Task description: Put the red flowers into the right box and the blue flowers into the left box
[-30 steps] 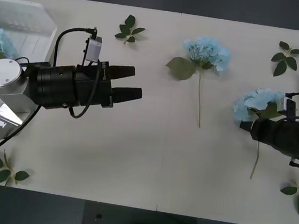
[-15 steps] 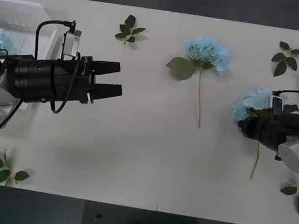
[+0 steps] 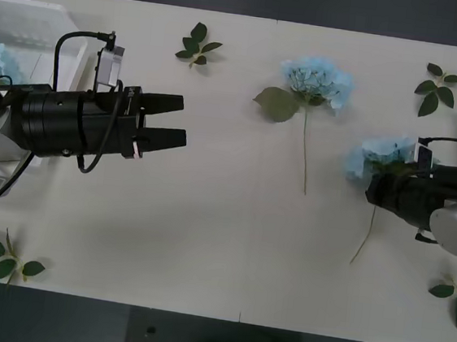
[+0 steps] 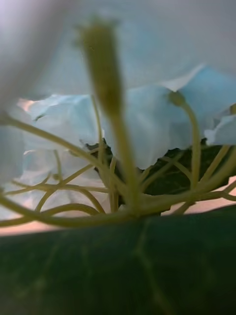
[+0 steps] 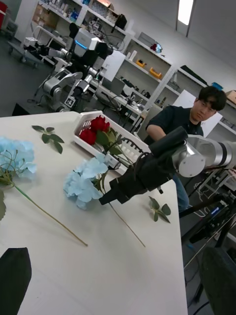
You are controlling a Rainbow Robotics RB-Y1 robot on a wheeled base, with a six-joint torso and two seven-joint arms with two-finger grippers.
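While the right gripper [image 3: 371, 188] is clamped on a blue flower [image 3: 373, 156] just under its head, the stem [image 3: 364, 234] slants down free toward the table's [image 3: 207, 218] near edge. Seen from the left wrist, this bloom still rests on the surface. Another blue flower [image 3: 316, 80] lies flat mid-table. Well apart on the left, the left gripper [image 3: 183, 120] hovers with fingers parted, holding nothing, near the left box [image 3: 40, 16]. Red flowers [image 5: 96, 130] lie in the right box [image 5: 125, 142].
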